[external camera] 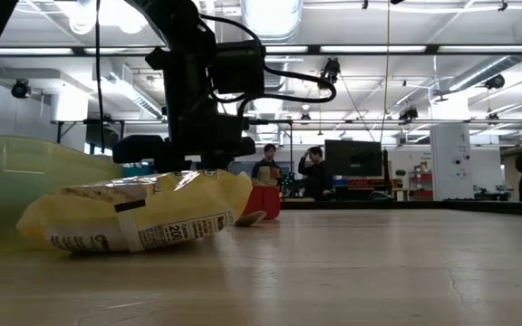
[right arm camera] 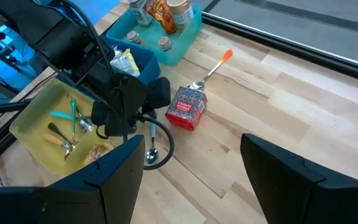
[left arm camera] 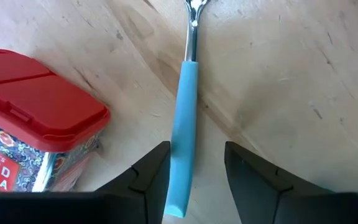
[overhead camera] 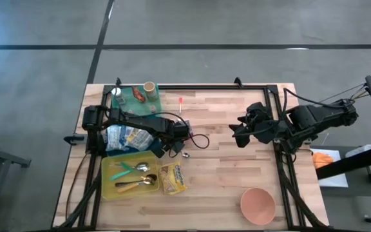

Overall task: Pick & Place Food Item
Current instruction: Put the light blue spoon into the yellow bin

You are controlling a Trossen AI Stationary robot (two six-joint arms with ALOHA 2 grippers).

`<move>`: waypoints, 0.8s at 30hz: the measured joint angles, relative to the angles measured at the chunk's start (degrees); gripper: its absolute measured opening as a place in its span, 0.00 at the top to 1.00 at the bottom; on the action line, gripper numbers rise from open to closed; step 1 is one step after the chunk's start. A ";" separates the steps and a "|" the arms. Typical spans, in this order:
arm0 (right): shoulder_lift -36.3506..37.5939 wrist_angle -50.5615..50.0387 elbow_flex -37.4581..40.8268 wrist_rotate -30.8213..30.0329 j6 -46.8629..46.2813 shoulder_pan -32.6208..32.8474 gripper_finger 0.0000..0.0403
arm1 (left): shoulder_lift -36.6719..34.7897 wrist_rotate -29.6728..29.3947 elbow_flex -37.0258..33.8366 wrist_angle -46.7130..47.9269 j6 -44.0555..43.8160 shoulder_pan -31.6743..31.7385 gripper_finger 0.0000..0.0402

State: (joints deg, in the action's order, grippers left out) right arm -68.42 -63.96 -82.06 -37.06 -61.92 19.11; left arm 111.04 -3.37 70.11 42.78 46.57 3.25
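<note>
A blue-handled spoon [left arm camera: 184,112] lies flat on the wooden table, and my left gripper [left arm camera: 194,180] points down over the free end of its handle. The gripper is open, one finger on each side of the handle. A red-lidded spice tin [left arm camera: 36,118] stands beside it. The yellow snack bag [overhead camera: 172,178] lies on the table next to the yellow tray [overhead camera: 108,183]; it also shows in the low view as the snack bag [external camera: 143,217]. My right gripper [overhead camera: 240,132] hangs open and raised at the right, holding nothing. My left gripper stands over the handle's free end [left arm camera: 176,199], fingers pointing down, one on each side of the handle. The handle lies close against one finger [left arm camera: 154,180]. I cannot tell whether that finger touches it. The spoon rests flat on the table.
The yellow tray holds several utensils. A blue bin [overhead camera: 122,137] of packets and a teal tray [overhead camera: 137,96] with jars sit at the far left. An orange-handled spoon [overhead camera: 180,103] lies behind the tin. A pink bowl [overhead camera: 257,205] stands near right. A black cable [overhead camera: 199,140] loops by the arm.
</note>
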 joint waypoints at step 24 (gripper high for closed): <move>0.02 0.28 -0.02 1.53 -0.58 0.02 0.35 | 1.40 -1.47 0.22 0.39 -1.74 -0.64 0.60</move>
State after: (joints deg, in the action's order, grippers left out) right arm -68.40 -63.68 -82.08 -35.53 -62.50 19.14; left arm 112.44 -4.84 70.32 43.18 44.83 2.61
